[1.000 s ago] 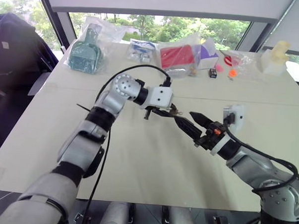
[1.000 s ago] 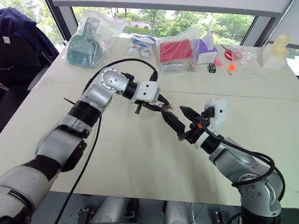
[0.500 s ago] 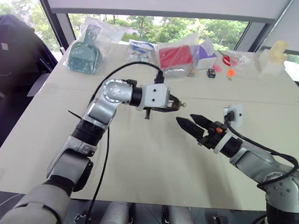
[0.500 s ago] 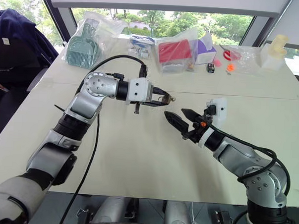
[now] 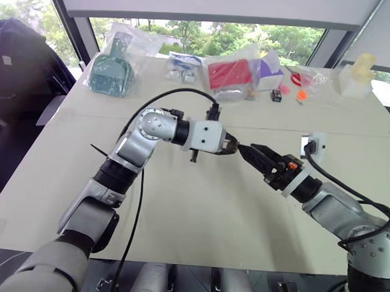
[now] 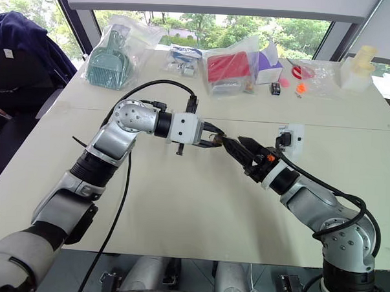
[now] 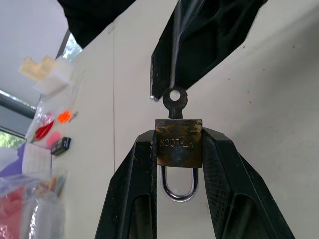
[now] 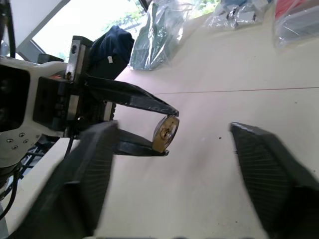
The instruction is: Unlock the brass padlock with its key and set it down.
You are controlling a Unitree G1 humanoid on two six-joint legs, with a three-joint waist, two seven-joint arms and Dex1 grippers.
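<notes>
Table [image 5: 199, 204] first: a broad pale top under both my arms, with a row of bagged goods along its far edge by the window. At the far left of that row lies a teal tool in a clear bag [image 5: 111, 71], further right a red pack in plastic [image 5: 230, 74], and at the far right a cream block [image 5: 361, 70]. Small pink and orange bits [image 5: 294, 93] sit loose between the red pack and the cream block.

Above the middle of the table my two arms meet tip to tip. My left gripper [image 7: 175, 149] reaches in from the left, clamped tight on the brass padlock [image 7: 178, 143]; its two fingers [image 7: 134, 184] pinch the lock's body from either side, held clear of the tabletop. The silver shackle [image 7: 178, 185] hangs back between those fingers, and the key [image 7: 175, 102] sticks out of the lock's outer end. My right gripper [image 8: 169, 164] comes from the right, its jaws partly apart, one fingertip [image 7: 199, 45] just beside the key's round head
</notes>
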